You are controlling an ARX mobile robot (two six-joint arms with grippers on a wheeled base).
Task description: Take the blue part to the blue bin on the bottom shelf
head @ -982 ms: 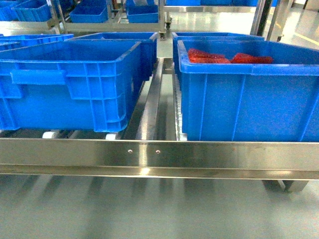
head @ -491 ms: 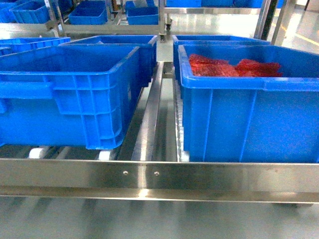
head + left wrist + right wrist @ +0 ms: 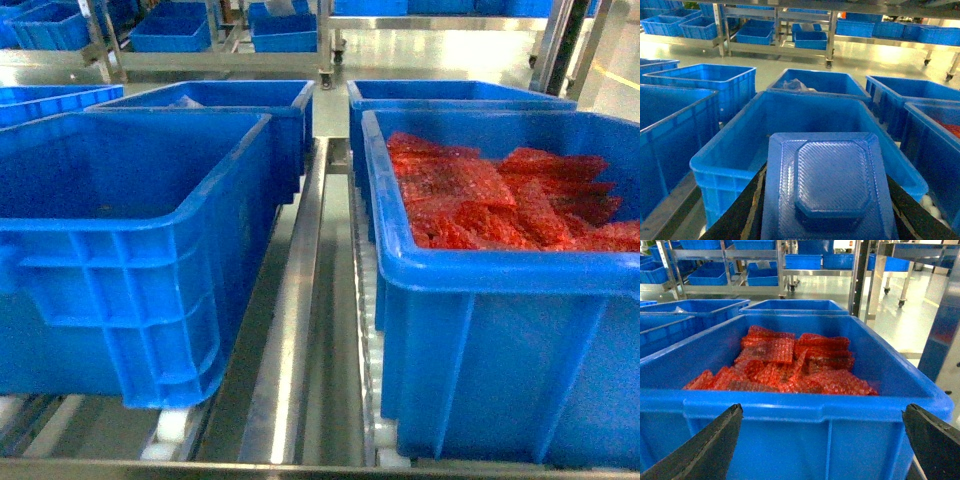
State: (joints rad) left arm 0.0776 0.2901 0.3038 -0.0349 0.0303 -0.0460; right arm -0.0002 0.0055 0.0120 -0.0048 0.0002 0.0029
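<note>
Racks of blue bins lined the far floor. Since a second earlier, the head view had closed in on the bottom shelf [image 3: 300, 330]. Left gripper [image 3: 827, 220] held the blue part [image 3: 830, 185] in front of the empty bin [image 3: 735, 155]; moving further forward seemed next. Right gripper [image 3: 822, 440] stood wide, empty, before the bin of red parts [image 3: 790, 365].

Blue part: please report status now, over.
Left gripper shut on blue part, in front of empty blue bin. Right gripper open, facing bin of red bags. Nothing in the way.

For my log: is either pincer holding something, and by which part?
The left pincer holds the flat blue textured plastic part by its near side edges. The right pincer is open, empty.
</note>
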